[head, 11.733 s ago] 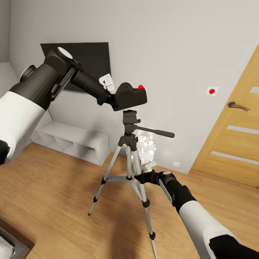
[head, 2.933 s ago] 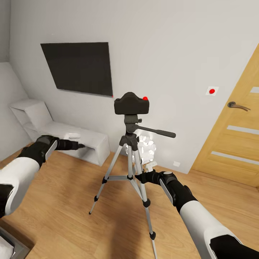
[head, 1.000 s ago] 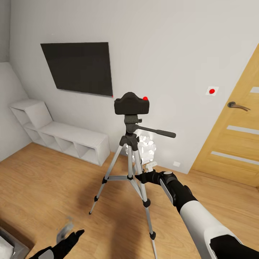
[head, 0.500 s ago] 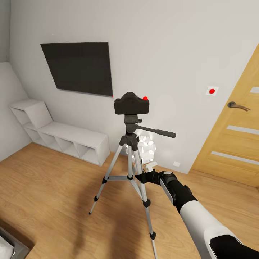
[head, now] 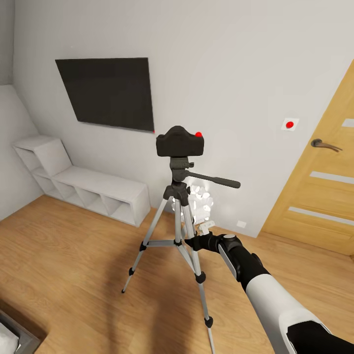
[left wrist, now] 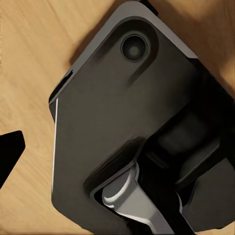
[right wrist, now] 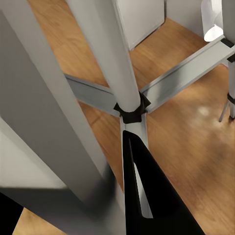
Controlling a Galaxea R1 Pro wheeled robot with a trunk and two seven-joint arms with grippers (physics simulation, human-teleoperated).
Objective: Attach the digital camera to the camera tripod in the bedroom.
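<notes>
One digital camera (head: 180,141) sits level on the camera tripod (head: 178,231) head, long axis sideways, red dot up; pan handle points right. My right gripper (head: 192,242) is at a tripod leg, fingers (right wrist: 147,196) seemingly clamped on it. Left gripper: can't tell its state, I see dark robot housing over wood floor (left wrist: 29,58).

digital camera (head: 180,142): matt black plastic | camera tripod (head: 178,231): brushed silver metal legs, black joints | floor (head: 73,265): light wood
</notes>
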